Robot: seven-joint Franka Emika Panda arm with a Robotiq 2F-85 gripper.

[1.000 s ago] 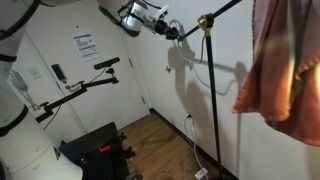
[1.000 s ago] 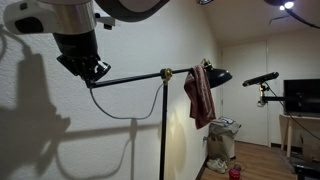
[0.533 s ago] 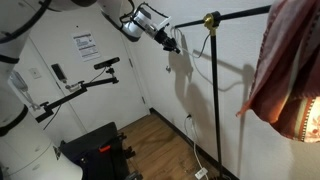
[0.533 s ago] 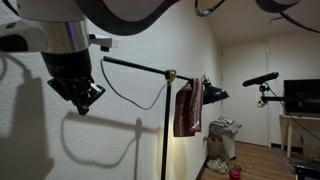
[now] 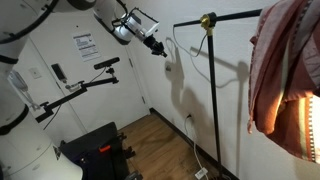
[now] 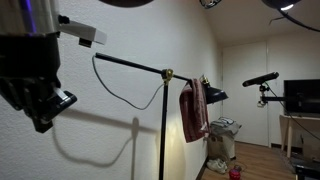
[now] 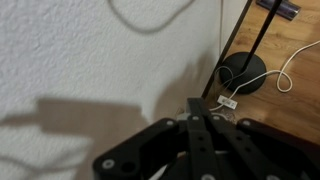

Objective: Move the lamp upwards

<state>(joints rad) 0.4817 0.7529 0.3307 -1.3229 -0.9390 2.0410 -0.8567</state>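
Observation:
The lamp shows in both exterior views as a thin black pole [image 5: 214, 100] with a brass joint [image 5: 207, 20] and a hinged arm [image 6: 130, 65]. A red-white cloth [image 5: 285, 65] hangs over the shade end, and the black dome shade [image 6: 214, 97] peeks out behind the cloth [image 6: 192, 110]. My gripper [image 5: 159, 48] hangs in the air just off the arm's free end, apart from it, also large at the left [image 6: 45, 98]. In the wrist view my fingers [image 7: 196, 125] are shut and empty, above the lamp's round black base [image 7: 243, 72].
A black camera on a thin tripod arm [image 5: 105, 63] stands by the door and shows again in an exterior view [image 6: 262, 78]. The white wall is close behind the lamp. A white cable and plug [image 7: 226, 101] lie on the wooden floor. A monitor [image 6: 303, 95] sits far off.
My gripper has drawn back from the lamp arm's free end. The arm has swung on its joint, and the cloth and shade end have shifted.

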